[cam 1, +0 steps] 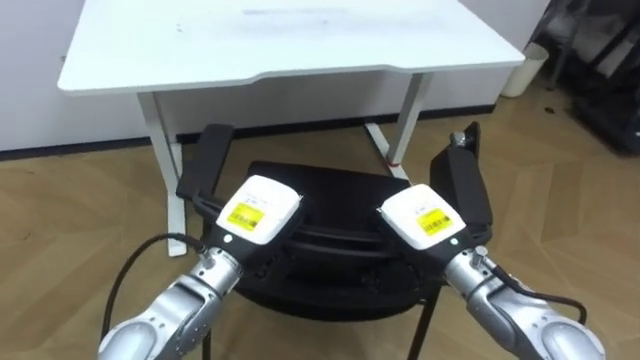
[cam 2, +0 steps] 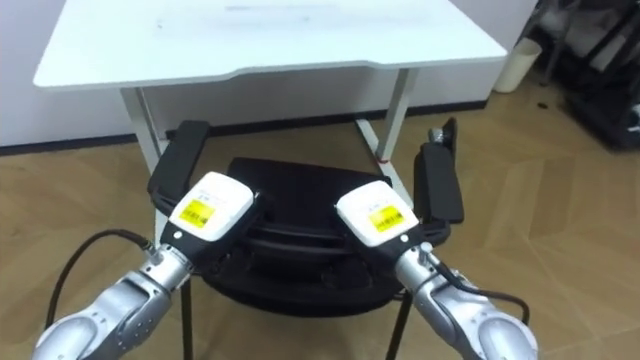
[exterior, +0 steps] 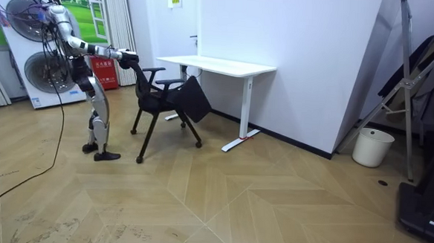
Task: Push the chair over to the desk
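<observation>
A humanoid robot stands on the parquet floor (exterior: 235, 204) behind a black office chair (cam 1: 320, 195), both arms stretched forward to the top of its backrest (cam 1: 335, 236). The left hand (cam 1: 256, 210) sits near the backrest's left end and the right hand (cam 1: 428, 216) near its right end. That spread appears chosen so the push goes squarely through the chair rather than swinging it to one side.

The backs of both hands face the camera and cover what lies beneath. It cannot be told whether either hand clasps the backrest or simply presses flat against it.

The chair stands between the robot and a white desk (cam 1: 280, 45). Its seat is turned toward the desk and roughly in line with the opening between the desk's legs, and its two armrests (cam 1: 205, 165) reach forward on either side. In the room view the chair is close to the desk's end, the desk stands beside a white wall (exterior: 309, 59), and a pale bin (exterior: 372, 147) sits well apart at the room view's right.

By the look of it the chair is not yet tucked under. The push ahead would need to run straight for the armrests to clear the desk legs.
</observation>
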Tool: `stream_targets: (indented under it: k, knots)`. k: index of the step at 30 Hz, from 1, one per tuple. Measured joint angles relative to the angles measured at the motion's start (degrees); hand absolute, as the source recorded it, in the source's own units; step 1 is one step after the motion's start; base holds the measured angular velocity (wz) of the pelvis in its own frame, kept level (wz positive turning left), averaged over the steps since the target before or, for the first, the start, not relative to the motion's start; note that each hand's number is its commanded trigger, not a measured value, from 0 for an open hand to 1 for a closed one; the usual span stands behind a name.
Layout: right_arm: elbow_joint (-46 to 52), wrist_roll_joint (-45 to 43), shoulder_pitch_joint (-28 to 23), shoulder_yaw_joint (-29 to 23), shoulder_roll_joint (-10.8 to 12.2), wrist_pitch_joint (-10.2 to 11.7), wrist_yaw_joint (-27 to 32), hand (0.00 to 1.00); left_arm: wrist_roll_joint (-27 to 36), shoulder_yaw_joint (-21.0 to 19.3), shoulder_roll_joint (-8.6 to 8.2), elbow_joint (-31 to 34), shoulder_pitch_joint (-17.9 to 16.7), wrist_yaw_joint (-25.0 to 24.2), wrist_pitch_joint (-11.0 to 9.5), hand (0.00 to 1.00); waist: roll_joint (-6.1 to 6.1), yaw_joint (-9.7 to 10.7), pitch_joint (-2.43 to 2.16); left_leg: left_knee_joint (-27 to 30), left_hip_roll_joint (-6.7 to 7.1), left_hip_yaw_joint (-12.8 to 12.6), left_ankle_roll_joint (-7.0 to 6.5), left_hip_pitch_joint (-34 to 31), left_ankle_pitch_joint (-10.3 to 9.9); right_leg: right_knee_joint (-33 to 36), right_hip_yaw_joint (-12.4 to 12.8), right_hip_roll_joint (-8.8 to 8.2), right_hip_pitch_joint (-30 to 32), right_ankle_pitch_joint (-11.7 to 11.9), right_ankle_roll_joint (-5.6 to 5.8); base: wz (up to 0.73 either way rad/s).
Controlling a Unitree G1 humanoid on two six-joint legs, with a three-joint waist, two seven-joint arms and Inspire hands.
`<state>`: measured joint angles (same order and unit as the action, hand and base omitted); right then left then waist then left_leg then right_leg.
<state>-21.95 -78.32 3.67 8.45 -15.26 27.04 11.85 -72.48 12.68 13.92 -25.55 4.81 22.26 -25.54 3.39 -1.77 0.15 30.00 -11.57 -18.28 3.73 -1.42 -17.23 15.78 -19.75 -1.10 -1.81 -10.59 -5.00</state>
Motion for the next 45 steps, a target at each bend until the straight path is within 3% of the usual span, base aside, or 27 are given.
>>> stream_targets:
  k: [2,3,4,5,6,7,8,11,15,16,18,21,23,24,25,27,29,30,32,33,34,36,40,45]
  knots:
    - [1.5,0.0,-0.2,0.9,-0.7,-0.6,-1.3,1.00,0.0,-0.2,-0.11,0.2,-0.6,0.4,0.0,1.00,-0.05,-1.9,0.02,-2.7,1.21,1.3,-0.06,-4.1,0.5,-0.1,1.3,-0.41,-0.2,-0.6,0.07,-0.35]
    - [2.6,0.0,-0.7,1.5,-1.1,-1.2,-1.4,1.00,0.0,-0.2,-0.18,0.3,-0.9,0.8,-0.2,1.00,-0.13,-3.1,0.06,-7.0,2.42,2.2,-0.36,-6.7,2.7,-0.1,1.9,-0.90,-0.5,-0.9,0.26,-0.31]
    - [3.6,0.0,-1.2,1.7,-1.3,-1.6,-1.4,1.00,-0.2,-0.6,-0.36,0.5,-1.4,1.1,-0.5,1.00,-0.26,-3.6,0.07,-11.0,3.53,3.3,-0.94,-8.8,7.6,-0.2,2.1,-1.14,-0.8,-1.2,0.64,-0.22]
    - [4.0,0.0,-1.4,2.0,-1.4,-1.7,-1.3,1.00,-0.2,-1.1,-0.42,1.0,-1.9,1.2,-0.7,1.00,-0.41,-3.7,0.11,-13.2,4.03,3.6,-1.08,-9.2,10.3,-0.2,2.3,-1.15,-1.0,-1.5,0.82,-0.12]
    - [4.8,0.4,-1.5,3.0,-1.8,-2.1,-1.2,1.00,-0.2,-1.5,-0.14,2.2,-3.2,1.6,-0.8,1.00,-0.75,-3.9,-0.05,-16.8,4.81,4.8,-1.61,-8.9,15.4,0.2,2.5,-1.08,-1.3,-2.4,1.24,-0.07]
    - [5.3,1.9,-1.5,3.7,-2.4,-2.4,-1.1,1.00,-0.2,-1.7,0.38,3.7,-3.9,1.8,-0.8,1.00,-0.86,-4.1,-0.12,-18.4,5.62,6.4,-2.57,-8.2,18.7,0.4,2.5,-0.96,-1.2,-3.0,1.74,-0.04]
    - [5.7,2.4,-1.5,4.0,-2.5,-2.6,-1.0,1.00,-0.2,-1.8,0.68,4.4,-4.0,1.9,-0.7,1.00,-0.73,-4.4,-0.05,-18.8,6.09,6.6,-3.17,-8.0,19.6,0.3,2.5,-0.98,-1.2,-3.2,1.97,0.06]
    - [7.9,2.4,-1.5,4.5,-2.4,-3.7,-1.1,1.00,0.4,-2.1,1.66,6.6,-4.4,1.6,-0.1,1.00,-0.31,-5.1,-0.08,-18.1,7.32,6.6,-3.67,-8.4,18.7,-1.3,2.3,-1.75,-1.7,-3.7,2.80,0.10]
    - [10.5,2.8,-1.5,5.5,-3.2,-5.5,-1.7,1.00,2.0,-2.5,1.99,8.3,-4.6,0.1,0.2,1.00,0.15,-6.6,0.03,-14.9,9.01,6.3,-3.96,-8.8,14.7,0.5,2.3,-3.80,-2.8,-6.0,4.28,0.10]
    - [10.9,2.9,-1.5,5.5,-3.5,-5.5,-2.0,1.00,2.3,-2.5,2.03,8.7,-4.6,-0.5,0.2,1.00,0.13,-6.9,0.01,-13.7,9.68,6.3,-4.19,-8.7,13.3,3.5,2.3,-5.02,-2.2,-7.1,5.50,0.10]
    - [11.0,3.3,-1.5,5.7,-3.8,-5.7,-2.2,1.00,3.1,-2.5,1.92,8.6,-4.7,-1.2,0.0,1.00,0.19,-6.6,0.08,-12.4,10.57,6.3,-4.95,-8.1,11.6,10.5,2.2,-7.08,-0.6,-7.8,6.61,0.24]
    - [11.0,4.8,-1.6,6.4,-4.4,-6.0,-2.6,1.00,3.2,-2.5,2.46,9.0,-4.4,-1.7,-0.6,1.00,1.76,-6.9,0.51,-11.9,12.46,6.0,-6.27,-6.1,9.3,22.7,2.8,-11.49,3.0,-7.7,6.78,0.25]
    - [11.0,5.1,-1.6,6.4,-4.3,-6.3,-2.6,1.00,3.2,-2.5,2.54,9.2,-4.3,-1.9,-0.6,1.00,1.76,-7.3,0.48,-10.5,13.11,6.4,-7.01,-5.6,7.9,25.6,3.0,-12.75,3.5,-6.4,7.95,0.11]
    - [11.0,5.4,-1.6,6.4,-4.3,-6.6,-2.5,1.00,3.1,-2.5,2.59,9.3,-3.9,-2.4,-0.6,1.00,1.32,-7.5,0.65,-10.1,13.12,7.6,-7.27,-5.2,7.1,27.7,2.9,-12.66,4.3,-4.5,8.16,0.08]
    - [11.0,5.7,-1.6,6.4,-4.2,-6.8,-2.3,1.00,3.1,-2.5,2.78,9.4,-3.4,-2.7,-0.6,1.00,0.91,-8.4,0.69,-10.5,12.83,8.8,-7.21,-4.7,6.2,29.6,3.9,-12.47,5.9,-4.5,8.09,0.04]
    - [11.0,5.7,-1.5,6.6,-4.0,-7.7,-1.4,1.00,3.0,-2.5,3.03,9.3,-2.4,-2.9,-0.6,1.00,0.31,-9.6,1.09,-11.2,11.93,9.1,-7.12,-4.2,5.9,29.7,4.7,-11.59,9.2,-6.6,7.94,0.00]
    - [11.2,5.7,-1.4,7.2,-3.9,-8.3,-1.0,1.00,3.1,-2.5,3.68,9.3,-2.4,-2.7,-0.8,1.00,-0.51,-10.3,1.17,-11.9,10.98,9.6,-6.65,-3.5,5.6,26.2,5.5,-10.56,12.6,-7.0,7.79,0.08]
    - [11.3,5.8,-1.4,7.7,-3.9,-8.3,-0.9,1.00,3.2,-2.5,3.72,9.3,-2.5,-2.6,-0.9,1.00,-0.59,-11.0,1.18,-12.8,10.87,10.0,-6.33,-2.7,5.4,21.0,5.9,-10.13,14.3,-6.6,7.79,0.23]
    - [11.4,6.0,-1.5,8.3,-3.5,-8.4,-0.9,1.00,3.2,-3.2,4.03,9.3,-3.0,-2.6,-1.2,1.00,-0.59,-11.1,1.18,-13.2,10.76,11.0,-5.40,-1.3,4.6,10.2,6.2,-9.64,14.9,-3.0,7.62,0.30]
    - [11.3,6.0,-1.7,8.8,-2.9,-8.3,-1.2,1.00,3.2,-3.7,4.35,9.3,-4.1,-2.5,-1.3,1.00,-0.93,-11.0,0.97,-13.0,10.30,11.8,-4.40,0.2,3.7,6.3,6.5,-8.68,14.2,3.9,7.38,0.24]
    - [11.4,6.3,-2.3,9.1,-3.4,-7.7,-1.5,1.00,3.2,-3.9,4.13,9.5,-5.6,-2.2,-1.3,1.00,-1.93,-10.8,0.16,-13.2,9.26,12.4,-3.46,1.2,3.1,5.2,5.6,-7.36,11.9,4.4,6.32,0.15]
    - [11.8,6.7,-2.4,9.3,-4.0,-7.1,-2.2,1.00,3.2,-3.9,4.16,10.8,-7.4,-1.5,-1.3,1.00,-2.70,-10.5,-0.02,-15.1,8.21,12.5,-2.43,2.5,3.1,3.6,5.3,-5.41,10.1,4.2,5.64,0.03]
    - [12.6,6.6,-1.2,9.3,-5.1,-7.1,-4.7,1.00,3.2,-3.9,2.81,13.1,-8.9,-2.1,0.3,1.00,-2.73,-9.2,-0.06,-17.6,6.94,12.3,-1.47,4.7,3.7,1.9,5.2,-3.37,8.3,3.8,5.08,0.00]
    - [13.3,6.6,-1.0,9.1,-4.2,-7.4,-6.6,1.00,3.1,-4.0,3.25,14.2,-8.9,-3.2,1.3,1.00,-2.64,-8.2,-0.04,-17.8,6.40,12.1,-1.26,5.3,3.6,0.1,4.6,-2.73,6.6,3.6,5.22,0.06]
